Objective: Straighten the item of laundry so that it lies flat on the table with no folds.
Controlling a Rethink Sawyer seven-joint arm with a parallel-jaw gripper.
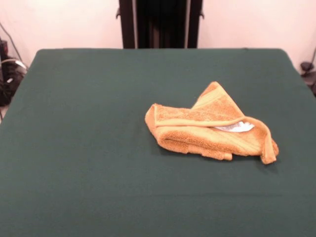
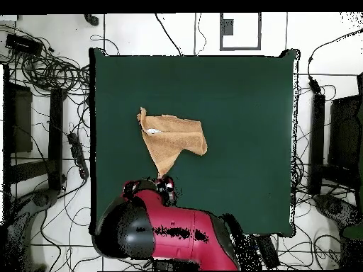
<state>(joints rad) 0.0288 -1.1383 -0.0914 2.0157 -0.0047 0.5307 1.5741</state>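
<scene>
The orange-tan towel [image 1: 197,131] lies crumpled and folded over itself on the dark green table [image 1: 74,123], right of centre in the front view. One corner sticks up toward the far side, and a white tag [image 1: 236,127] peeks out under a folded edge. In the overhead view the towel [image 2: 172,138] lies left of the middle of the table [image 2: 241,106], with a narrow point reaching toward the robot. The red and black arm [image 2: 177,230] is drawn back at the table's near edge. Its gripper end [image 2: 167,187] sits just beyond the towel's point, apart from it.
The black pedestal [image 1: 159,23] stands behind the table's far edge. Cables and dark equipment [image 2: 42,71] lie on the floor around the table on both sides. The towel is well inside the table's edges.
</scene>
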